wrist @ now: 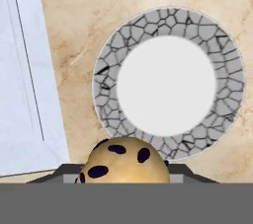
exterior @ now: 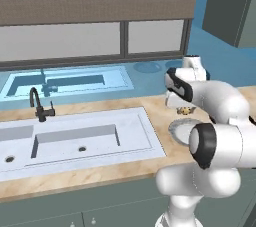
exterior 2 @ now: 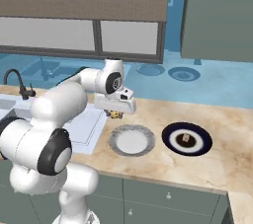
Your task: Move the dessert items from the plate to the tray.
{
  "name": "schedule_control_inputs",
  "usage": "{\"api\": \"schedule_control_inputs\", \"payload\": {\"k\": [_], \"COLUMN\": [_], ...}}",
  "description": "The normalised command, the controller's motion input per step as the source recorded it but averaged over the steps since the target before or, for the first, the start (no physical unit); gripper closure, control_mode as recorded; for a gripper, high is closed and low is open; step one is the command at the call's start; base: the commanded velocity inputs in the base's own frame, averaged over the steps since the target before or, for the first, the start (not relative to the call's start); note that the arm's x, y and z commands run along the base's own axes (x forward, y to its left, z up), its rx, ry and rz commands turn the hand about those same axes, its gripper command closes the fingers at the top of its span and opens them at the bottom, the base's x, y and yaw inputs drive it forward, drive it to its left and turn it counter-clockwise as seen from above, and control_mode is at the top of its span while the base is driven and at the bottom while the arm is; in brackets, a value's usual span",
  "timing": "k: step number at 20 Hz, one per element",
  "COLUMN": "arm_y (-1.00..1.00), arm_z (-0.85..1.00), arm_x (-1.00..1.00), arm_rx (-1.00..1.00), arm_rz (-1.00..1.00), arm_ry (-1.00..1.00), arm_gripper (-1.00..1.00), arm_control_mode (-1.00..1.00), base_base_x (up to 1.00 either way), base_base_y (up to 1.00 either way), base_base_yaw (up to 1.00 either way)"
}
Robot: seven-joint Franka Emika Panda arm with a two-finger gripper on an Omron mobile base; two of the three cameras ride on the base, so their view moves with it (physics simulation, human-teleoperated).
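Note:
A round tan-yellow dessert item [wrist: 126, 161] with dark specks sits between my gripper's [wrist: 126, 172] dark fingers [wrist: 64, 172], which are shut on it. In the right base view the gripper [exterior 2: 115, 114] hangs well above the counter, over the near left edge of the plate [exterior 2: 131, 140], with the dessert item [exterior 2: 115, 114] in it. The plate [wrist: 168, 86] is round, with a white flat centre and a grey cracked-pattern rim, and nothing lies on its centre. From the left base view the gripper [exterior: 184, 111] holds the speckled piece above the plate [exterior: 177, 129], half hidden by my arm. The tray is the dark blue round dish right of the plate.
A white sink [exterior: 75, 138] with a black faucet [exterior: 37, 103] lies left of the plate; its edge [wrist: 24, 94] runs close to the gripper. A dark blue round dish [exterior 2: 187, 139] with a small brown piece stands right of the plate. Window and cabinet stand behind.

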Motion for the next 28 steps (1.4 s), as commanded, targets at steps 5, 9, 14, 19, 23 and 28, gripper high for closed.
{"api": "schedule_control_inputs", "payload": {"k": [5, 9, 14, 19, 23, 28], "arm_y": [0.39, 0.18, 0.07, 0.0, 0.0, 0.03], "arm_z": [0.76, 0.54, 0.19, 0.0, 0.0, 0.0], "arm_x": [-0.37, -0.54, -0.52, -0.11, -0.06, 0.0], "arm_rx": [-0.01, -0.01, 0.0, 0.02, 0.0, 0.0], "arm_rz": [0.0, 0.0, 0.01, 0.01, 0.0, 0.0], "arm_ry": [0.0, -0.15, -0.17, -0.01, 0.0, 0.0], "arm_gripper": [1.0, 1.0, 1.0, 1.0, 1.0, 1.0], "arm_control_mode": [-1.0, -1.0, -1.0, -1.0, -1.0, -1.0], "base_base_x": [0.0, 0.0, 0.0, 0.0, 0.0, 0.0], "base_base_y": [0.0, 0.0, 0.0, 0.0, 0.0, 0.0], "base_base_yaw": [0.0, 0.0, 0.0, 0.0, 0.0, 0.0]}}
